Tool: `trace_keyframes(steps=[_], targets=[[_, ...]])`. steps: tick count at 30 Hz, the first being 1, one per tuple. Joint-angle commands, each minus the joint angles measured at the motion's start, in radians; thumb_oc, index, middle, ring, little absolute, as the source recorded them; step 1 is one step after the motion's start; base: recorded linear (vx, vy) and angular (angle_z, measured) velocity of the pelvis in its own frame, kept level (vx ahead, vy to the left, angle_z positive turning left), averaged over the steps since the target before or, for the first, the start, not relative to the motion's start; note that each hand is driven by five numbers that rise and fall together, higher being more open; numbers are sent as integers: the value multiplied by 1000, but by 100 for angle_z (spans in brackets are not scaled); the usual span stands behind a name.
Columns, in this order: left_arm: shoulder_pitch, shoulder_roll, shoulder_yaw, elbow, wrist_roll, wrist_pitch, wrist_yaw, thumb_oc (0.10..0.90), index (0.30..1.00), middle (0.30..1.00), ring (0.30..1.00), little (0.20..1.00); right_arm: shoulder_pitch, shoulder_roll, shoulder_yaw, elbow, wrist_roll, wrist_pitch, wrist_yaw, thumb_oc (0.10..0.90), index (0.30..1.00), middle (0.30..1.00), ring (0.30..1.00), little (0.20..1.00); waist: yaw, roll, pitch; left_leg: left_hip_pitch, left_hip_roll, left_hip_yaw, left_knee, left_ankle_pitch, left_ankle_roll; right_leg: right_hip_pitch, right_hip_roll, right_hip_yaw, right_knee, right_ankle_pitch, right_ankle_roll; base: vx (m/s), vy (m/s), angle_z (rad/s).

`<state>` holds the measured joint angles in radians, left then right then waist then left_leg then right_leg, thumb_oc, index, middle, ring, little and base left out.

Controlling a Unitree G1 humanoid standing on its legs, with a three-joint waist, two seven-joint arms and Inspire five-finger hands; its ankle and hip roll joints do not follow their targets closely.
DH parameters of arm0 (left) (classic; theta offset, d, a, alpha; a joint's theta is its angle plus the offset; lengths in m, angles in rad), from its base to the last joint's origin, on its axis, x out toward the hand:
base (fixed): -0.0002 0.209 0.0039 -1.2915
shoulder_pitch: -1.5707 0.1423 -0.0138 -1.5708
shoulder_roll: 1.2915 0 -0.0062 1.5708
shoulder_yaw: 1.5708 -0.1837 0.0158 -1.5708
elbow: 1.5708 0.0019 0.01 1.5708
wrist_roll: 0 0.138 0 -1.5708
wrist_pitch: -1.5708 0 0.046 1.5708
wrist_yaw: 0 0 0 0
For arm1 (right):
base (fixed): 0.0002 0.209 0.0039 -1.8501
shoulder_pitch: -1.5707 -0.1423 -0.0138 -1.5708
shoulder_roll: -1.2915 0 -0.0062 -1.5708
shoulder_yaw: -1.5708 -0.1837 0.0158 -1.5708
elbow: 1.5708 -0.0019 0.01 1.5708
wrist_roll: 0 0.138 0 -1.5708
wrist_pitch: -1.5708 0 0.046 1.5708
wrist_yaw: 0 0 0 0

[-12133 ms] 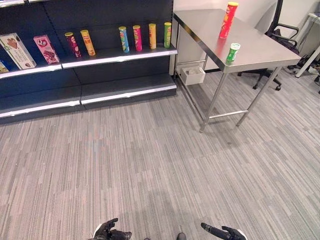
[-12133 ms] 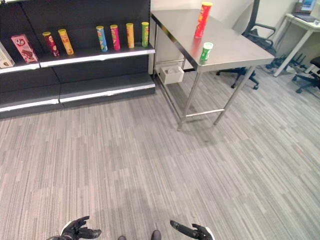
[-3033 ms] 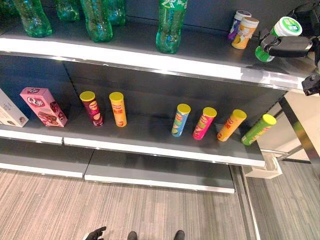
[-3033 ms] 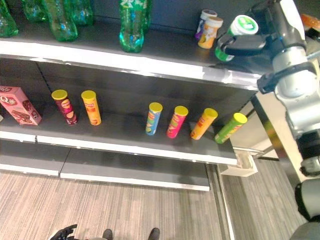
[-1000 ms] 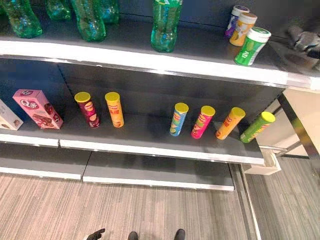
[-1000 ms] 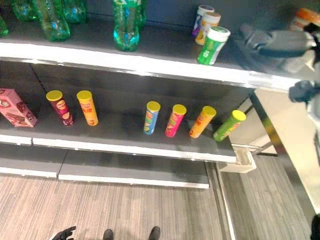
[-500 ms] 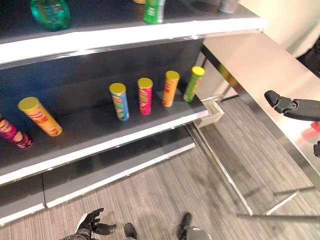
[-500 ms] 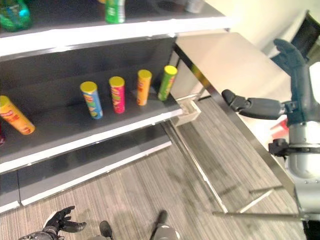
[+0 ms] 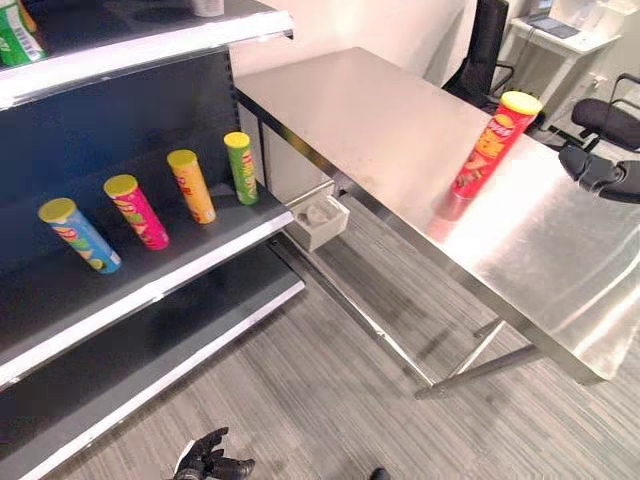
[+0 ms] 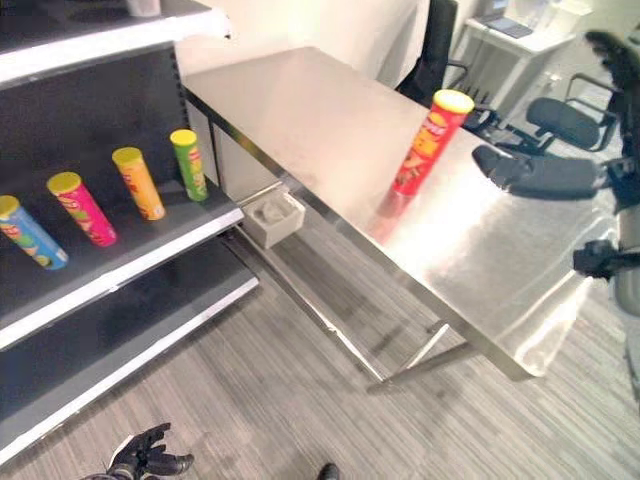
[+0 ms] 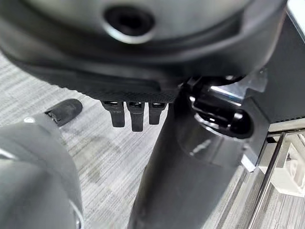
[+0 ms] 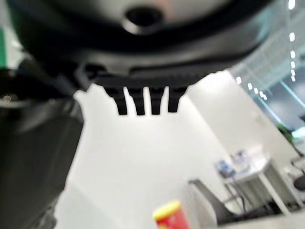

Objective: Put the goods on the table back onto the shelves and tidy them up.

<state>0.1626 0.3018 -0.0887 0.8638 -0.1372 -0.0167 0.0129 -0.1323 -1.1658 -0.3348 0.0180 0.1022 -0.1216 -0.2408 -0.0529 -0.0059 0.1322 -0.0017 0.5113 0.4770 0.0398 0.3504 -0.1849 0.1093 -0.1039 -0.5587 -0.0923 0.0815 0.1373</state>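
Note:
A tall red chip can [image 9: 495,145] with a yellow lid stands upright on the steel table [image 9: 380,110]; the right wrist view shows it too [image 12: 171,217]. My right hand [image 10: 540,172] hovers above the table a little to the right of the can, fingers straight, open and holding nothing. My left hand [image 9: 212,462] hangs low over the carpet, fingers relaxed and empty. On the dark shelf [image 9: 150,290] at the left stand a blue can [image 9: 80,235], a pink can [image 9: 136,211], an orange can [image 9: 190,186] and a green can [image 9: 240,168]. A short green can [image 9: 18,35] sits on the upper shelf.
A small white box [image 9: 320,218] hangs under the table next to the shelf's end. Office chairs [image 9: 608,115] and a white desk [image 9: 560,25] stand behind the table. Grey carpet [image 9: 330,400] lies open between shelf and table.
The camera has swung right from the shelves to the table, bringing the red can into view. My right hand, which let go of the green can on the upper shelf, now reaches over the table.

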Motion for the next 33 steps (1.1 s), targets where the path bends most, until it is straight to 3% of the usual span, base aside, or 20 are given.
trace_keyframes(steps=[1, 2, 3, 4, 6, 9, 13, 14, 15, 16, 17, 19, 21, 23, 26, 27, 28, 33], targets=[[-48, 94, -26, -38, 10, -47, 35, 800, 900, 900, 900, 900, -229, -27, 15, -29, -2, -57, -86, 800, 900, 900, 900, 900, 128, -80, 35, -75, -287, -323, 51, -340, 40, -26, -34, 100, 5, -90, 4, -18, -253, -68], [-47, 93, -23, -38, 10, -47, 35, 800, 900, 900, 900, 900, -239, -27, 24, -25, -3, -58, -87, 800, 900, 900, 900, 900, 124, -82, 34, -77, -290, -324, 54, -342, 42, -26, -37, 99, 5, -90, 6, 47, -98, -97], [-53, 91, -42, -35, 15, -50, 36, 800, 900, 900, 900, 900, -271, -14, 43, -10, 1, -62, -103, 800, 900, 900, 900, 900, 141, -76, 32, -107, -378, -375, 11, -336, 63, -29, -24, 119, 5, -89, 2, 84, -12, -80], [-57, 90, -51, -30, 20, -51, 38, 800, 900, 900, 900, 900, -297, -9, 65, 6, 1, -65, -116, 800, 900, 900, 900, 900, 147, -76, 31, -143, -422, -394, -5, -307, 73, -32, -18, 129, 5, -86, 1, 107, -22, -52], [-63, 93, -60, -26, 29, -50, 37, 800, 900, 900, 900, 900, -322, -3, 85, 24, 9, -67, -128, 800, 900, 900, 900, 900, 156, -66, 31, -188, -465, -400, -38, -266, 73, -27, 8, 150, 5, -95, -4, 90, 7, -91], [-63, 86, -64, -13, 33, -45, 44, 800, 900, 900, 900, 900, -336, 43, 105, 31, -10, -57, -140, 800, 900, 900, 900, 900, 153, -45, 17, -140, -468, -391, -86, -255, 86, -9, 33, 179, 5, -111, -3, 148, 94, -7], [-62, 82, -66, 6, 39, -47, 50, 800, 900, 900, 900, 900, -316, 78, 98, 30, -29, -45, -146, 800, 900, 900, 900, 900, 138, -51, -4, -84, -474, -374, -114, -261, 90, 17, 17, 190, 5, -112, 6, 164, 135, -20], [-65, 87, -71, 5, 42, -47, 52, 800, 900, 900, 900, 900, -314, 96, 98, 41, -36, -38, -154, 800, 900, 900, 900, 900, 133, -62, -18, -50, -482, -351, -116, -284, 105, 29, -8, 196, 39, -114, 15, 180, 245, -36], [-71, 98, -61, -2, 36, -44, 55, 800, 900, 900, 900, 900, -308, 112, 91, 43, -43, -32, -155, 800, 900, 900, 900, 900, 130, -61, -7, -23, -483, -332, -116, -305, 130, -14, -35, 201, 167, -129, 28, 174, 249, -63], [-71, 98, -61, -2, 36, -44, 55, 800, 900, 900, 900, 900, -308, 113, 91, 42, -44, -32, -155, 800, 900, 900, 900, 900, 132, -62, -5, -22, -484, -330, -115, -306, 131, -21, -39, 205, 182, -136, 30, 113, 257, -48], [-68, 110, -42, -9, 29, -41, 66, 800, 900, 900, 900, 900, -313, 124, 89, 24, -56, -20, -149, 800, 900, 900, 900, 900, 121, -61, 21, 27, -482, -306, -117, -326, 159, -104, -94, 202, 394, -99, 66, 83, 203, -43], [-60, 115, -33, -11, 19, -38, 69, 800, 900, 900, 900, 900, -317, 130, 93, 28, -53, -20, -148, 800, 900, 900, 900, 900, 121, -58, 34, 54, -480, -293, -120, -341, 172, -150, -127, 195, 499, -72, 73, 122, 153, -29], [-47, 120, -30, -18, 28, -33, 59, 800, 900, 900, 900, 900, -300, 124, 85, 42, -47, -11, -141, 800, 900, 900, 900, 900, 132, -66, 27, 75, -484, -297, -127, -370, 174, -161, -180, 169, 433, -56, 60, 200, -79, -25], [-38, 117, -29, -6, 36, -31, 47, 800, 900, 900, 900, 900, -287, 112, 79, 77, -25, 2, -137, 800, 900, 900, 900, 900, 142, -74, 29, 88, -468, -342, -127, -399, 145, -177, -213, 202, 101, 55, 90, 320, -324, 1], [-22, 120, -5, -10, 40, -30, 48, 800, 900, 900, 900, 900, -250, 112, 63, 78, -50, 24, -132, 800, 900, 900, 900, 900, 142, -110, 25, 137, -460, -372, -127, -433, 122, -169, -229, 239, 15, 160, 124, 389, -297, 97], [-19, 117, -13, -5, 47, -27, 44, 800, 900, 900, 900, 900, -247, 108, 63, 87, -52, 30, -122, 800, 900, 900, 900, 900, 145, -129, 4, 151, -451, -382, -126, -443, 110, -146, -222, 217, 12, 159, 125, 347, -268, 86], [-19, 116, -14, -2, 44, -26, 45, 800, 900, 900, 900, 900, -246, 101, 64, 92, -47, 28, -119, 800, 900, 900, 900, 900, 141, -127, -1, 154, -440, -390, -126, -445, 103, -138, -216, 207, 13, 153, 125, 355, -308, 63], [-24, 94, -51, -25, 25, -21, 36, 800, 900, 900, 900, 900, -283, 91, 116, 142, 28, 14, -85, 800, 900, 900, 900, 900, 133, -96, -27, 131, -367, -405, -126, -427, 63, -107, -161, 145, 5, 77, 102, 158, -186, 29]])
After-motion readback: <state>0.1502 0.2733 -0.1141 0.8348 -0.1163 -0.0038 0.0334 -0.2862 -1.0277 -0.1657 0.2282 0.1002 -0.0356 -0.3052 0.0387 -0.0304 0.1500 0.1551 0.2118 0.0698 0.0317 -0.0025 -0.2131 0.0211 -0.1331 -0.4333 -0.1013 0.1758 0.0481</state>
